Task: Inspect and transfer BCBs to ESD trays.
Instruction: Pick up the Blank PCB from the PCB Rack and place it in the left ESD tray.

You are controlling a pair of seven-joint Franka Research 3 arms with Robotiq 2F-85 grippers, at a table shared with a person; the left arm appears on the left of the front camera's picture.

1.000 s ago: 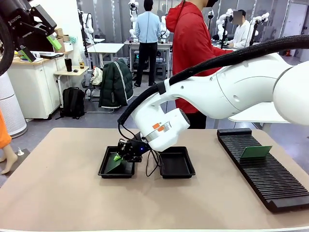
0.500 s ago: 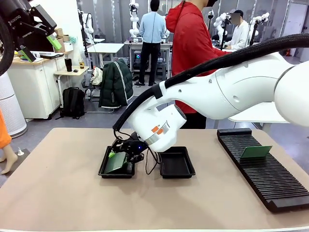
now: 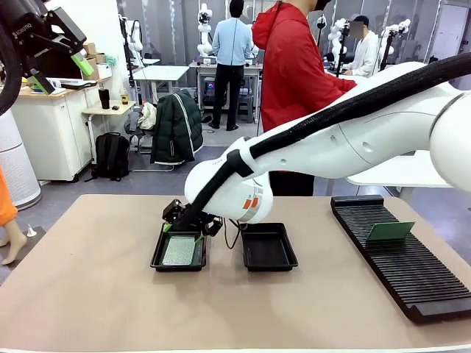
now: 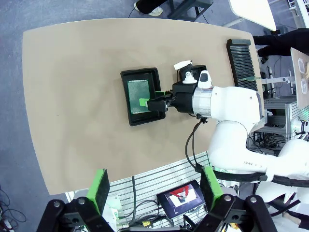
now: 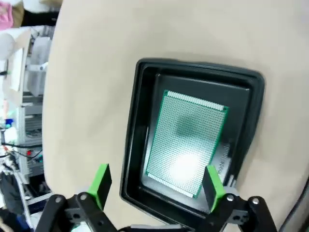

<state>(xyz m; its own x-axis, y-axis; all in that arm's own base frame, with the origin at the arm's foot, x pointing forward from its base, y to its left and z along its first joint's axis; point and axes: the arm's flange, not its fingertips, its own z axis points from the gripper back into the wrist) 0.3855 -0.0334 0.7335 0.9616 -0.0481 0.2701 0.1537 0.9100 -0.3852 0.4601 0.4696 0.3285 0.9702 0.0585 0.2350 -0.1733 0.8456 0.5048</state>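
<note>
Two BCBs: one BCB lies flat under the wide-open right tool, inside an ESD tray, with slim gaps to its walls. The other BCB stands in the rack, well away. The second tray sits just beside. The left tool is wide, high above open bench.

The right arm is glossy white and rounded, with a ribbed black hose along it, an orange mark near the wrist and thin black cables trailing from it — the right gripper and left gripper are both black, bolted at the knuckles, with bright green pads.
</note>
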